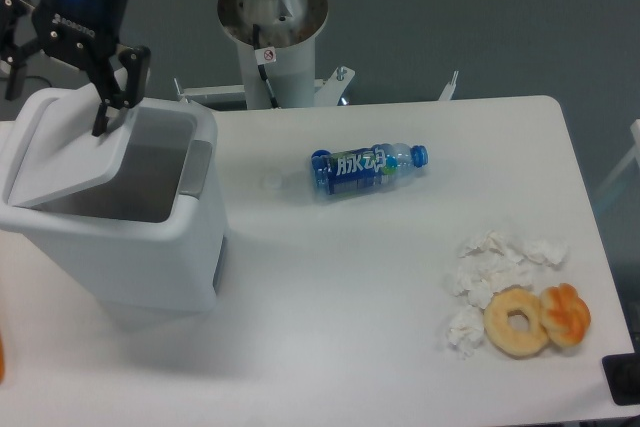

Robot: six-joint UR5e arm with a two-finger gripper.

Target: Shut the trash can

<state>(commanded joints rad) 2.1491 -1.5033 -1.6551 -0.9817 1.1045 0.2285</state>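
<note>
White plastic makes up the trash can, which is seen at the left end of the table, with some of the table top showing to the left of its body. Its flat lid is tilted down over the opening but is not shut: a gap is left along the right side, where the dim inside of the bin can be seen. A grey tab is fixed on the right rim.

Above the lid's far edge the gripper is held with its two black fingers spread wide apart and nothing between them. The right-hand finger is pointed down at the lid's far right corner; whether it is touching the lid cannot be told. A blue light is lit on the gripper's body.

Near the middle of the table a blue-labelled bottle is laid on its side, well apart from the bin. By the right edge, crumpled tissues are scattered beside two doughnuts, which are touching each other.
</note>
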